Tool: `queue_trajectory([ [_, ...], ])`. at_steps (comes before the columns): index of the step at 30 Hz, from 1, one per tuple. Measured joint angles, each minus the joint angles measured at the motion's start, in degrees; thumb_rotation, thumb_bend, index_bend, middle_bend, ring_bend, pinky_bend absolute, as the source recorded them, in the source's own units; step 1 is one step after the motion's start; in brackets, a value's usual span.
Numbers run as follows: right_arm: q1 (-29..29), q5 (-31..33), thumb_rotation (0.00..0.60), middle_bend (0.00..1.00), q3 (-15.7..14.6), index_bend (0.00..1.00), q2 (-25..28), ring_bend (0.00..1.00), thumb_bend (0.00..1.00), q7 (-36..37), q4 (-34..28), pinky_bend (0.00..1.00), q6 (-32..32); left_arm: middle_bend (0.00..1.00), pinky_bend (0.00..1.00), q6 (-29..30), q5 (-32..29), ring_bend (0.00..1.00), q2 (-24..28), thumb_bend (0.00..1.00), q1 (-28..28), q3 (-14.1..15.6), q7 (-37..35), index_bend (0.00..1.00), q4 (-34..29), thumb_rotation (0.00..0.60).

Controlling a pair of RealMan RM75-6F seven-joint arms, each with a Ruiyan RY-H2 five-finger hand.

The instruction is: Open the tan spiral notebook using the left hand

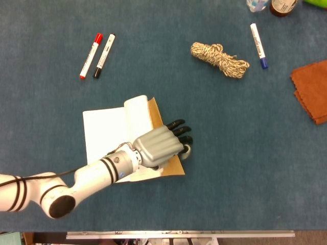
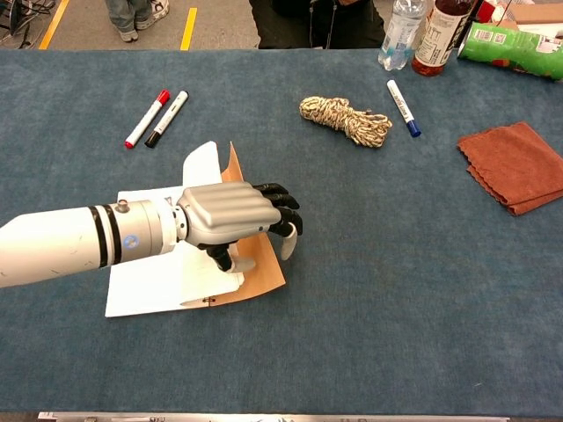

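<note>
The tan spiral notebook (image 1: 104,130) lies open on the blue table at the front left, its white pages showing. Its tan cover (image 1: 156,108) is swung over to the right and leans low over the table; the cover (image 2: 264,268) also shows in the chest view. My left hand (image 1: 158,147) is opening over the cover, dark fingers past its free edge and thumb above its inner face. In the chest view the left hand (image 2: 233,214) hides much of the cover. One white page (image 2: 204,163) curls up behind the hand. The right hand is out of both views.
A red marker (image 1: 91,55) and a black marker (image 1: 104,55) lie at the back left. A rope bundle (image 1: 219,59) and a blue marker (image 1: 258,45) lie at the back centre. A brown cloth (image 1: 312,89) is at the right; bottles (image 2: 400,31) stand along the far edge.
</note>
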Motion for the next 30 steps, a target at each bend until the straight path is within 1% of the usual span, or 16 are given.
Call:
queue_trajectory([
  [3, -0.04, -0.03, 0.600, 0.20, 0.05, 0.22, -0.08, 0.15, 0.18, 0.23, 0.16, 0.28, 0.07, 0.12, 0.01, 0.07, -3.49, 0.00, -1.43, 0.37, -0.73, -0.74, -0.23, 0.14, -0.08, 0.600],
  [7, -0.25, -0.06, 0.600, 0.20, 0.09, 0.22, -0.25, 0.15, 0.18, 0.67, 0.47, 0.28, 0.37, 0.12, 0.01, 0.56, -6.22, 0.00, -2.97, 0.37, -1.30, -1.59, -1.78, 0.08, 0.20, 0.600],
  [9, -0.48, -0.05, 0.600, 0.20, 0.06, 0.22, -0.31, 0.15, 0.18, 0.96, 0.74, 0.28, 0.59, 0.12, 0.01, 0.95, -7.48, 0.00, -3.50, 0.37, -1.46, -1.89, -2.77, 0.06, 0.32, 0.600],
  [13, -0.81, -0.10, 0.600, 0.20, 0.03, 0.22, -0.34, 0.15, 0.18, 1.40, 1.01, 0.28, 1.04, 0.12, 0.01, 1.97, -8.34, 0.00, -3.70, 0.37, -1.62, -2.04, -3.52, 0.06, -0.43, 0.600],
  [20, -1.63, -0.40, 0.600, 0.20, -0.07, 0.22, -0.54, 0.15, 0.18, 2.59, 1.72, 0.28, 2.17, 0.12, 0.01, 3.01, -8.59, 0.00, -2.46, 0.37, -1.30, -1.03, -4.64, 0.05, -2.90, 0.600],
  [23, -1.81, -0.56, 0.600, 0.20, -0.16, 0.22, -0.56, 0.15, 0.18, 3.25, 2.15, 0.28, 2.28, 0.11, 0.01, 3.99, -7.57, 0.00, -1.61, 0.37, -0.72, -0.56, -5.12, 0.05, -3.82, 0.600],
  [26, -1.76, -0.52, 0.600, 0.20, -0.17, 0.22, -0.40, 0.15, 0.18, 3.64, 2.52, 0.28, 1.90, 0.11, 0.01, 6.45, -5.60, 0.00, -0.07, 0.37, 0.67, -0.15, -5.84, 0.05, -5.10, 0.600],
  [30, -1.36, -0.48, 0.600, 0.20, -0.25, 0.22, -0.07, 0.15, 0.18, 3.74, 2.55, 0.28, 0.72, 0.11, 0.01, 10.94, -2.13, 0.00, 3.35, 0.37, 3.85, 0.81, -7.66, 0.05, -6.57, 0.600],
])
